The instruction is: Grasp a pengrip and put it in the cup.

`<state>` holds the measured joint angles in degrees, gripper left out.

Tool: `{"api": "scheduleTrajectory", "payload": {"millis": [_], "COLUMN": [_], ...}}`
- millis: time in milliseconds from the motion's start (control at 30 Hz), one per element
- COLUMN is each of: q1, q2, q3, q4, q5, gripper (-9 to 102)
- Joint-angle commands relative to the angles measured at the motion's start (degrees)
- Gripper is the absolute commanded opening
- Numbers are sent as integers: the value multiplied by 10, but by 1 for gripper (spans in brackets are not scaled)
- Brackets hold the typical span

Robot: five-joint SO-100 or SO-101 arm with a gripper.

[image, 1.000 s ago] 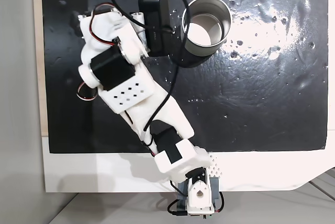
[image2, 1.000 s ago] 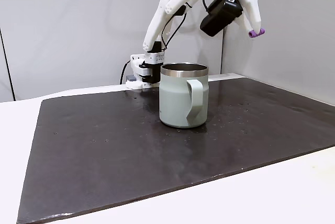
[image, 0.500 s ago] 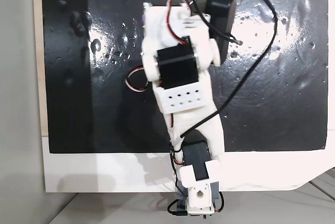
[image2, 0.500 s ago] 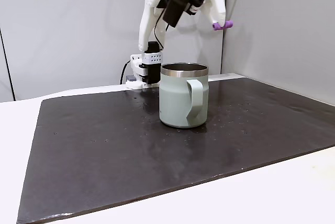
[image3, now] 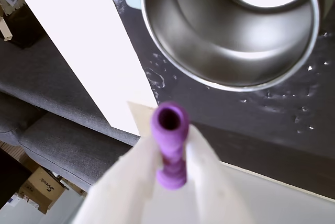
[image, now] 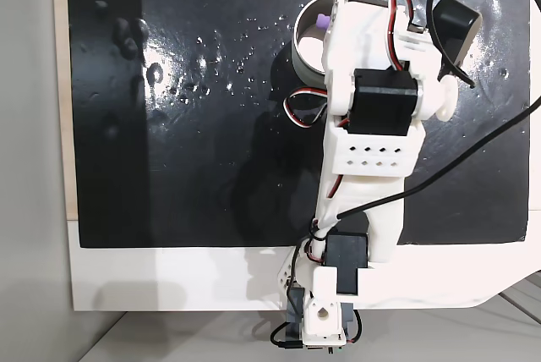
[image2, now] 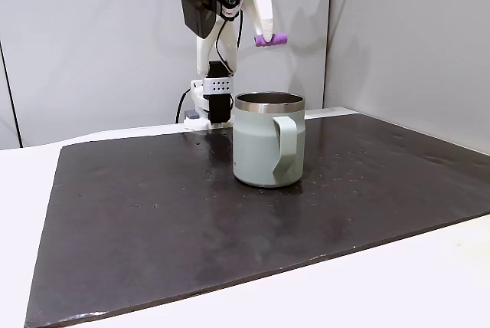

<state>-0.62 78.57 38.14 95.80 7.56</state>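
Pengrip clamped crosswise between my pincer's two fingers, held high over the cup. Within the last second my arm has swung across the bench, carrying the pengrip from one side of the cup to a spot above its rim. Release looks near; a little more centring seems wise. Black mat bare around the cup; nothing blocks the drop.

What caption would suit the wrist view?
The tool holds a purple pengrip above the open metal cup.
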Motion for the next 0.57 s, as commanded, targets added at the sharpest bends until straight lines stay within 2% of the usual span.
{"api": "scheduleTrajectory", "payload": {"millis": [0,33,100,533], "q1": [6,6,6,6], "q2": [12,12,12,14], "q3": [1,3,3,3], "q4": [5,5,5,5], "q5": [-6,-4,0,-2], "gripper": [26,34,39,36]}}
